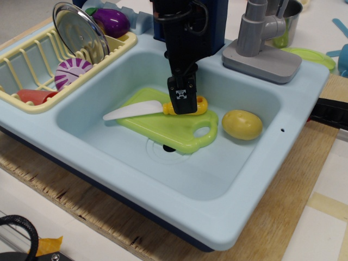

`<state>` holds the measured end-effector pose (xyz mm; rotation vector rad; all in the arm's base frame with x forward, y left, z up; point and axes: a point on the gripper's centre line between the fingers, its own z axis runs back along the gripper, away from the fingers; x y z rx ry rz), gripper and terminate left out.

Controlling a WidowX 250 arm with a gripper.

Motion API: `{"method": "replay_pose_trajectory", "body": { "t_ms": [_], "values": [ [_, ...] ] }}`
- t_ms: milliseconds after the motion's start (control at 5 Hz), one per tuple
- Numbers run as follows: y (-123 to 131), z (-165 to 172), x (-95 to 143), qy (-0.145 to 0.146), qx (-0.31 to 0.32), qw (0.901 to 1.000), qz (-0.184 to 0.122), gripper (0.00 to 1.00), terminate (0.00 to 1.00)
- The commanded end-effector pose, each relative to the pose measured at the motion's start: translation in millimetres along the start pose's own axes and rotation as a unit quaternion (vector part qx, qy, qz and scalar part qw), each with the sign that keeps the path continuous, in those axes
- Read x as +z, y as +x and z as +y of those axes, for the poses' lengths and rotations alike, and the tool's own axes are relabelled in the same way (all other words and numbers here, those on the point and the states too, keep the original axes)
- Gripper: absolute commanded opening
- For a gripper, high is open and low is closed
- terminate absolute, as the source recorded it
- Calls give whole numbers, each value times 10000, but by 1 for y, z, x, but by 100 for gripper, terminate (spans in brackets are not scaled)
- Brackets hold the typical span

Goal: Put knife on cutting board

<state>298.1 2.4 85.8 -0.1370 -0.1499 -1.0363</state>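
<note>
One knife [155, 109] on cutting board [182, 129]; fingers [181, 97] gripping.

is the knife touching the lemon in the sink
Apart. The only view shows bare green cutting board and blue sink floor between the knife handle's end and the lemon.
</note>
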Motion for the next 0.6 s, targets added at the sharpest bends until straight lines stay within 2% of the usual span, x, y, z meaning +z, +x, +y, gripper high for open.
{"method": "replay_pose_trajectory", "body": {
  "t_ms": [0, 200, 400],
  "values": [
    [1, 12, -5, 105, 37, 9999, -68, 100, 0],
    [1, 12, -5, 105, 37, 9999, -68, 100, 0],
    [1, 12, -5, 105, 37, 9999, -68, 100, 100]
  ]
}}
